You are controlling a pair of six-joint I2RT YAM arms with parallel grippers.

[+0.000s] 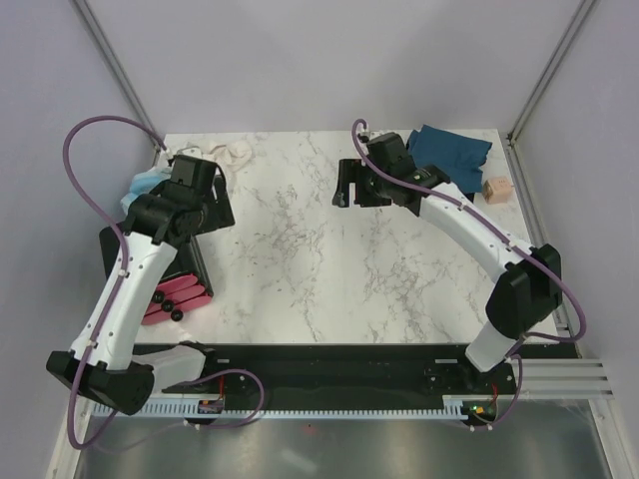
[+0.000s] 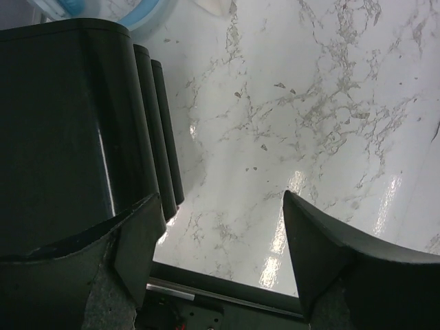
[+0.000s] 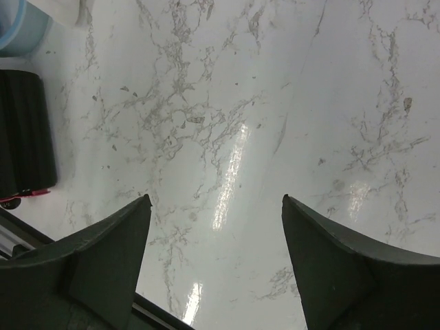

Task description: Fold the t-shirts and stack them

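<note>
The dark teal-blue t-shirt (image 1: 451, 150) lies crumpled at the table's back right corner. The cream-white t-shirt (image 1: 232, 152) is bunched at the back left, partly hidden behind my left arm; a corner of it shows in the left wrist view (image 2: 214, 5). My left gripper (image 1: 212, 212) (image 2: 220, 195) hangs open over bare marble beside the black box, holding nothing. My right gripper (image 1: 346, 184) (image 3: 215, 198) is open too, above the table's back middle, left of the teal shirt, with only marble between its fingers.
A black box with pink drawers (image 1: 180, 287) (image 2: 69, 124) stands at the left edge, close to my left gripper. A pale blue padded ring (image 1: 145, 185) (image 3: 17, 27) lies behind it. A small wooden block (image 1: 496, 189) sits at the right edge. The marble table (image 1: 300, 259) spreads between the arms.
</note>
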